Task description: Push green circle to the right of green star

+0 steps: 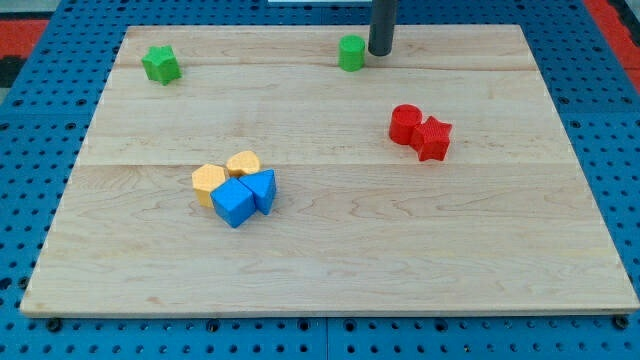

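The green circle stands near the view's top, a little right of centre, on the wooden board. The green star lies at the view's top left, far to the left of the circle. My tip is the lower end of the dark rod coming down from the view's top edge. It sits just right of the green circle, very close to it or touching it.
A red circle and a red star touch each other at the right. Two yellow blocks, a blue cube and a blue triangle cluster at centre left. Blue pegboard surrounds the board.
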### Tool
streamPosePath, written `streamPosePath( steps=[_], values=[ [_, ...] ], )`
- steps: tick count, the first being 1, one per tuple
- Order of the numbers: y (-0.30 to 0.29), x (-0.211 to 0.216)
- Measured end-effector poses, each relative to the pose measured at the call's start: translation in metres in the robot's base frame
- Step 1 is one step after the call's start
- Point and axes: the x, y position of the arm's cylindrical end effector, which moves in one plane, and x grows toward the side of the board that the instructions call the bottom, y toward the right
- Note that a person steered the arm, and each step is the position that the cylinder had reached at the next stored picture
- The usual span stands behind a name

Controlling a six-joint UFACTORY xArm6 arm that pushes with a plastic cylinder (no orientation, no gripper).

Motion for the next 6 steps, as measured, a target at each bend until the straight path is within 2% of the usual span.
streamPosePath(
  steps=[1, 3, 4, 5, 6],
  values=[
    [0.024, 0.000],
    [-0.181, 0.001],
    [-0.221, 0.001],
    [-0.192, 0.015],
    [-0.210, 0.024]
  ],
)
